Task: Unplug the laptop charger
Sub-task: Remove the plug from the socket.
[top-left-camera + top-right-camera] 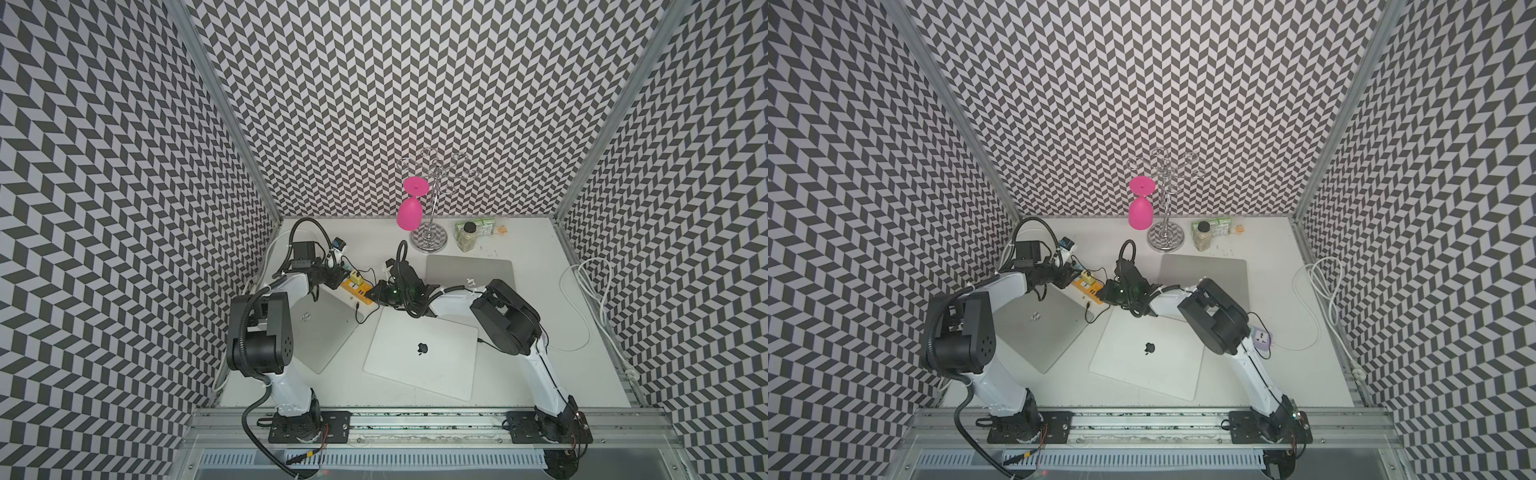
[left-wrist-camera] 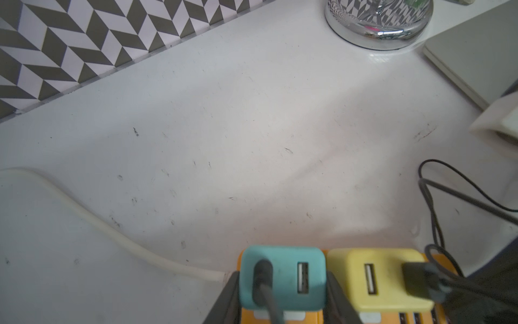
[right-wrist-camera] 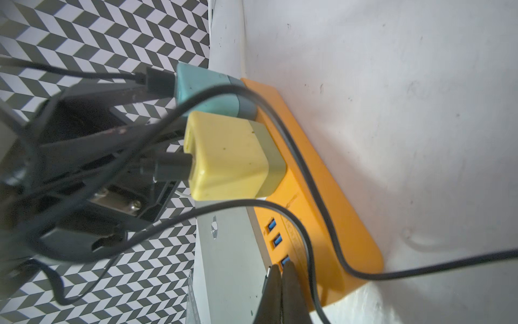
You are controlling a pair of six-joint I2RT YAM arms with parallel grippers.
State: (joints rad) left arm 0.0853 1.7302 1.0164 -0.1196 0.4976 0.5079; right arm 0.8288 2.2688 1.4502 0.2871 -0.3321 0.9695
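The left tool is clamped on the teal charger, one dark finger pressed to each of its sides. A black cable leaves the charger's face between the fingers. In the right wrist view the teal charger's grey base sits against the orange power strip, so it looks plugged in.

Just beside the left tool, towards the right tool, a yellow charger stands in the same strip, touching the teal one, with its own black plug. On the left tool's other side a white cord runs over the bench into the strip's end.

The right tool is closed, its tips together and empty, resting on the strip by the row of blue USB ports, a little apart from the yellow charger.

In a top view both tools meet over the strip, with a closed silver laptop under the left arm and a closed white Apple laptop near the right tool.
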